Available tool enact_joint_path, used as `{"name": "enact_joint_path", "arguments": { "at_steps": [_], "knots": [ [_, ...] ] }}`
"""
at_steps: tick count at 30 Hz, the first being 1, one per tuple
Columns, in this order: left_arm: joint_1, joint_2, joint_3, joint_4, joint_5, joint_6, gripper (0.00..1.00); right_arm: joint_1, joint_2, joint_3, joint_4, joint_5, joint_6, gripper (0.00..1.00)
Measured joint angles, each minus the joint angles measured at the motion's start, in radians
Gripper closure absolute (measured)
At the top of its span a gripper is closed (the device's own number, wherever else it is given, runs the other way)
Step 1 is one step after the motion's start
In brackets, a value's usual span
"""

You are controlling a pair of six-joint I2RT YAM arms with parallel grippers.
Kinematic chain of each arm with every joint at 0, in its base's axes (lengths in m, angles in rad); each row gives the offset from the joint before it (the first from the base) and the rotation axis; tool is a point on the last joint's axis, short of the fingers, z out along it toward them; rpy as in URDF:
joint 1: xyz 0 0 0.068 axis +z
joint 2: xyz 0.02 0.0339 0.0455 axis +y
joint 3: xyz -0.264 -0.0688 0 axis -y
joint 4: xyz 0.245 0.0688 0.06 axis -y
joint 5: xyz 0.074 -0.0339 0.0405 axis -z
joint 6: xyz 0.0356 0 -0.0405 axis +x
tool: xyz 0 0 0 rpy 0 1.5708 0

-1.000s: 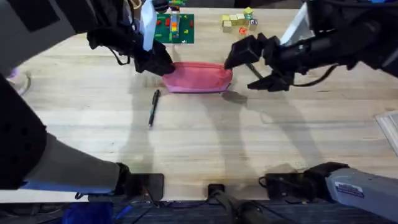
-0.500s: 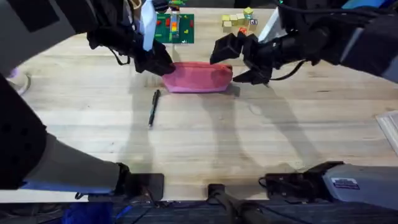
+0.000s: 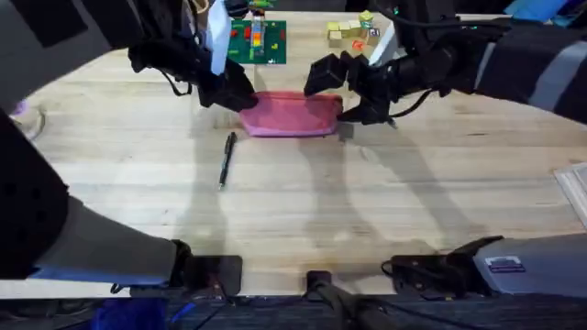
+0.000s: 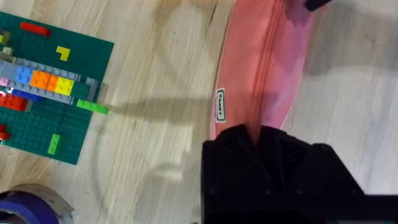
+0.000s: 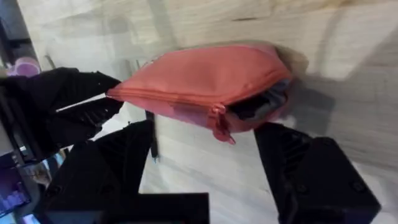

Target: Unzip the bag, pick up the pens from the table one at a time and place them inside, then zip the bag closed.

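Since a second ago the right gripper (image 3: 341, 92) has been travelling leftward to the right end of the bag (image 3: 292, 114); the left gripper (image 3: 234, 94) and the lone pen (image 3: 227, 158) are holding their places.

Overhead: the bag is lying across the far middle of the table (image 3: 303, 211), long axis running left to right. The left gripper is sitting at its left end, the right gripper straddling its right end with fingers spread apart. The pen is lying on the wood just in front of the bag's left part, long axis running near to far, slightly tilted. A green baseplate (image 3: 257, 41) and a cluster of small blocks (image 3: 352, 31) are standing behind the bag. Broad bare wood is lying open in front of the bag and to both sides; the table's side edges are well apart from it.

Left wrist: the left gripper (image 4: 258, 134) is clamping the end of the bag (image 4: 264, 59), fingers pinched on the fabric at the zipper line. A small label is showing on the bag's side, a detail the overhead view is not giving. The baseplate (image 4: 46, 93) is lying near.

Right wrist: the zipper is showing partly undone at the near end of the bag (image 5: 199, 78), dark lining exposed, the pull hanging between the right gripper's (image 5: 208, 146) open fingers. The pen (image 5: 151, 140) is showing beyond.
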Motion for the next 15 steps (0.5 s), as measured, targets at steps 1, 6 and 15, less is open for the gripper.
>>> {"name": "enact_joint_path", "arguments": {
  "at_steps": [1,6,15],
  "knots": [
    [0.0,0.0,0.0,0.0,0.0,0.0,0.958,0.004,0.0,0.0,0.006,0.002,0.0,0.029],
    [0.0,0.0,0.0,0.0,0.0,0.0,0.958,0.028,0.0,0.0,0.019,0.045,0.0,0.125],
    [0.0,0.0,0.0,0.002,-0.001,0.0,0.958,0.051,0.0,0.0,0.012,0.137,0.024,0.476]
  ]
}}
